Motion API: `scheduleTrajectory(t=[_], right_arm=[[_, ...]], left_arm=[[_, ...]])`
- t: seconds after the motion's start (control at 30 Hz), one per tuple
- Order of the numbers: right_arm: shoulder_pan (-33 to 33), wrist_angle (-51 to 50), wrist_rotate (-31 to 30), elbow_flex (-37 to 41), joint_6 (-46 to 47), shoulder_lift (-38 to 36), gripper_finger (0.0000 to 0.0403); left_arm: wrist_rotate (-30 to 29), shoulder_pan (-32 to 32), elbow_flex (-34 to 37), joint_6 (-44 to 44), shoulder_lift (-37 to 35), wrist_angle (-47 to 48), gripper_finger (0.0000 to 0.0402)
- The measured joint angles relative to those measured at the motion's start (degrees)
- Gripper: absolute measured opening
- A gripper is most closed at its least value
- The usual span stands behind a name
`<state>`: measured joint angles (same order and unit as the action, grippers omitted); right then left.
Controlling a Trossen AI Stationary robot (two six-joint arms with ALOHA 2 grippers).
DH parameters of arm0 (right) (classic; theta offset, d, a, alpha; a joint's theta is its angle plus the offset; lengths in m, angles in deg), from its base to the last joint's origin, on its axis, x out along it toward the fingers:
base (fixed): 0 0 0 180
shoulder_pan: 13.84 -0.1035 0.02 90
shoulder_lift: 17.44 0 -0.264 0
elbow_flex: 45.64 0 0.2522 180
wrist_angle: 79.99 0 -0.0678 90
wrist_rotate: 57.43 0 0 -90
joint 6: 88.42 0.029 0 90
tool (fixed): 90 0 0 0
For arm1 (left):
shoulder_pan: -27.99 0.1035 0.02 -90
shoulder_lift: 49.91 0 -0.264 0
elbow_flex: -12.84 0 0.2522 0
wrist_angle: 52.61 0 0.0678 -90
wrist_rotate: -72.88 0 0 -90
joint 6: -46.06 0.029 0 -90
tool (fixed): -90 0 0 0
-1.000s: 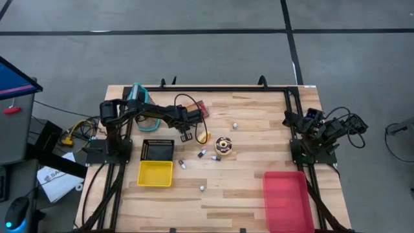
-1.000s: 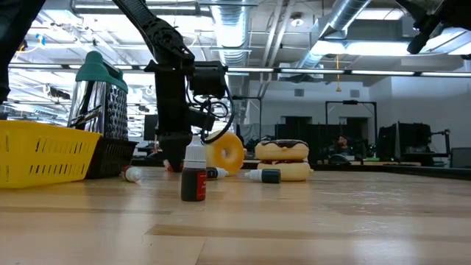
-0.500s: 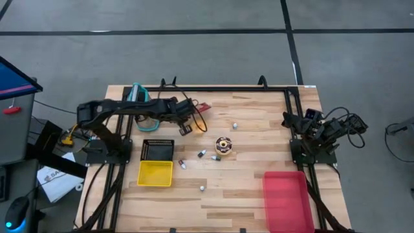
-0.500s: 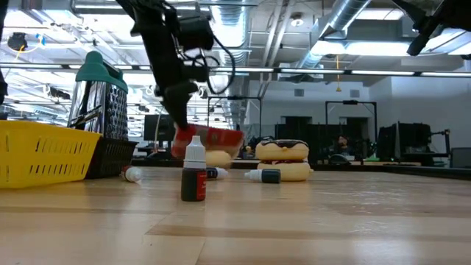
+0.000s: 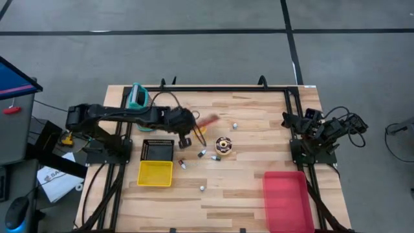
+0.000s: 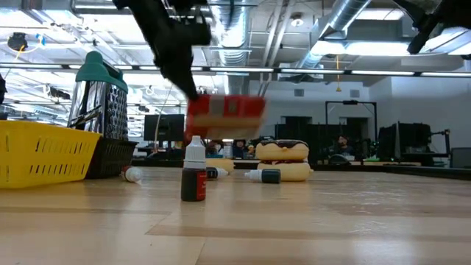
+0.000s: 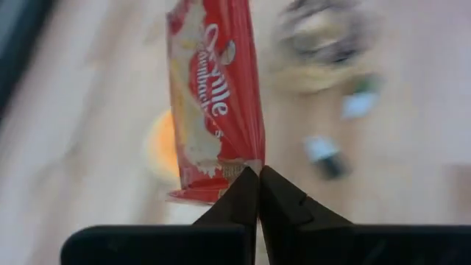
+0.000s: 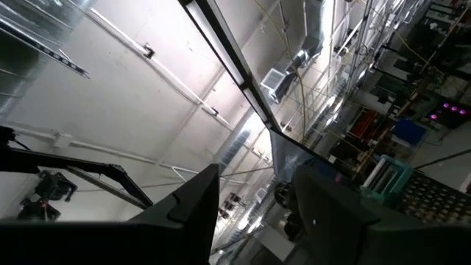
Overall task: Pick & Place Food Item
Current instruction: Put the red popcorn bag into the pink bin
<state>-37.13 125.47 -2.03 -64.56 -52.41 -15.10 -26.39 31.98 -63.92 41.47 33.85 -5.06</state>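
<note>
The pick looks done and the place is left. The left gripper (image 7: 257, 177) has its 2 dark fingers pressed together on the crimped end of a red, glossy plastic-wrapped popcorn bag (image 7: 213, 103), which hangs in the air above the wooden slatted table (image 5: 252, 139), clear of the small dropper bottles (image 6: 194, 174) and the chocolate-iced doughnut (image 5: 223, 145) below it. Judging by the layout, a container is the likely goal: the yellow plastic bin (image 5: 155, 173) sits near the left arm, the red plastic tray (image 5: 286, 197) well apart on the right side. Which one is meant cannot be told. The right gripper (image 8: 254, 199) is folded up at its own base with its fingers spread, empty.
</note>
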Motion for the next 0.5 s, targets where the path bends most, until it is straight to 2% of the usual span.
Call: scheduleTrajectory(t=[0.17, 0.37, 0.5], right_arm=[[-0.05, -11.81, 1.84, -9.04, -3.24, 7.98, 0.0171], [-1.43, -22.92, 1.83, -22.74, -21.50, 21.73, 0.0171], [-1.82, -33.48, 0.15, -32.97, -27.97, 30.33, 0.0179]], left_arm=[[8.94, -3.36, -3.16, -2.07, -3.23, -1.16, 0.0000], [17.12, -3.91, -9.25, -7.09, -4.41, -6.14, 0.0000], [20.66, -3.89, -13.51, -8.17, -4.21, -10.19, 0.0000]])
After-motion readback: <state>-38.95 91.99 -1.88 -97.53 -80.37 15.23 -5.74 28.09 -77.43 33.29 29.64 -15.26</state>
